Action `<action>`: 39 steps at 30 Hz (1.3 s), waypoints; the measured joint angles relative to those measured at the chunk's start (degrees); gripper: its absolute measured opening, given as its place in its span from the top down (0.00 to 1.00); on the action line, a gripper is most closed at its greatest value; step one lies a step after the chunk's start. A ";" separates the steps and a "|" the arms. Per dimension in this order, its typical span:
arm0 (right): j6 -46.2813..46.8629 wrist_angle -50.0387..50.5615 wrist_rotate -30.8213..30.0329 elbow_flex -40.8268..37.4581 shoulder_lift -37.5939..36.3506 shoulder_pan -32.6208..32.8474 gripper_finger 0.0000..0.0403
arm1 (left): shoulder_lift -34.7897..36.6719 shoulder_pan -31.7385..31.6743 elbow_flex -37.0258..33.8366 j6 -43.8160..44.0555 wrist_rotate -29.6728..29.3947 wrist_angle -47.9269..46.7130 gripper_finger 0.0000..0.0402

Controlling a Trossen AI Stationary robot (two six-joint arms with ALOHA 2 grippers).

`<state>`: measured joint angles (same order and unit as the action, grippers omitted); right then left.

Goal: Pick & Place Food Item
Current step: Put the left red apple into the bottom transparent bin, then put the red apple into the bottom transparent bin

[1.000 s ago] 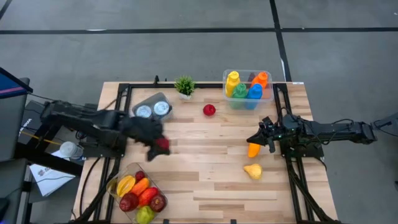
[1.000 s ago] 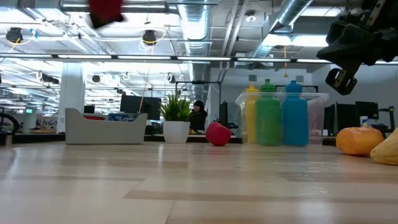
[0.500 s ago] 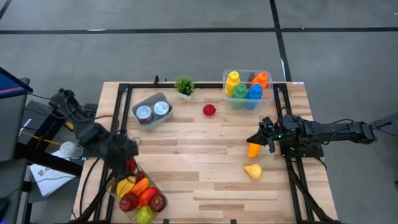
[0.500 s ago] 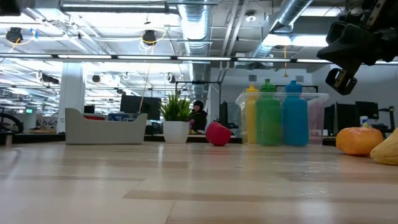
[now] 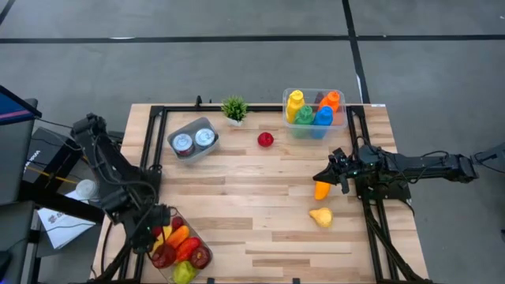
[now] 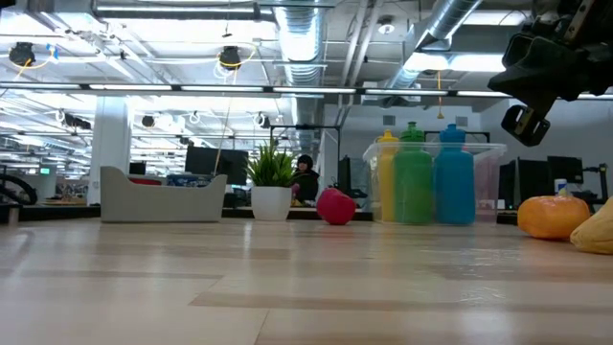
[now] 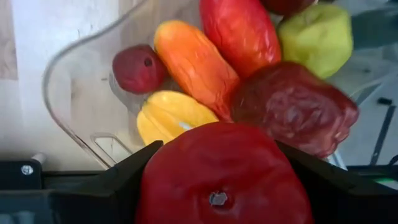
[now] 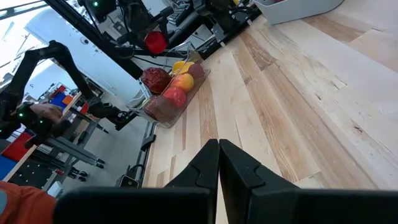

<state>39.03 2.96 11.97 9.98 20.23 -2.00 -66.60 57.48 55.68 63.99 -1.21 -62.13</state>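
Observation:
My left gripper (image 5: 160, 226) hovers over the clear container (image 7: 68, 87) at the table's near left corner, shut on a round red fruit (image 7: 217, 162). The right wrist view shows that fruit (image 8: 155, 42) above the container. Red, orange, yellow and green fruits (image 5: 181, 246) lie in the container. My right gripper (image 5: 331, 175) waits shut at the table's right side, just above an orange fruit (image 5: 322, 190). A yellow pear-shaped fruit (image 5: 320, 216) lies near it. My left gripper pinches the red fruit between its two fingers (image 7: 118, 186), one on each opposite side (image 7: 152, 186). The fingers come from above, pointing steeply down. The fruit hangs clear above the fruits in the container.
A small red ball (image 5: 265, 140), a potted plant (image 5: 233, 108), a tray with two cans (image 5: 193, 140) and a clear bin of coloured bottles (image 5: 314, 110) stand along the far part of the table. The middle is bare wood.
My left gripper has swung with the red fruit from the table's left middle toward the near left corner, sinking and tipping down, and now stands over the fruit container. It has left the top of the low view.

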 joint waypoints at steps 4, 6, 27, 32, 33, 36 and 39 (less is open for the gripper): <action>0.00 0.00 -0.01 0.00 0.02 0.00 0.99 | -1.56 2.51 0.00 1.30 0.00 0.01 0.32; 0.01 0.00 -0.02 0.00 0.01 -0.01 0.99 | -1.84 3.49 0.00 1.44 0.04 0.22 0.32; 0.02 0.01 0.00 0.00 0.02 -0.01 0.99 | -1.82 5.13 -3.03 2.80 7.33 2.23 0.25; 0.01 0.00 -0.02 0.00 0.01 -0.02 0.99 | -1.82 4.81 -3.78 2.61 8.24 3.59 0.17; 0.02 0.02 0.00 0.00 0.00 0.00 0.99 | -1.82 4.67 -3.78 2.47 8.24 3.59 0.16; 0.00 0.00 -0.02 0.00 0.01 -0.01 0.99 | -1.82 4.22 -3.78 2.45 8.34 3.61 0.12; 0.01 0.00 -0.01 0.00 0.02 -0.01 0.99 | -1.72 3.46 -3.78 2.77 8.68 4.40 0.10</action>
<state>39.03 2.97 11.95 9.98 20.25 -2.01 -68.32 60.94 51.90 66.76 7.46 -57.73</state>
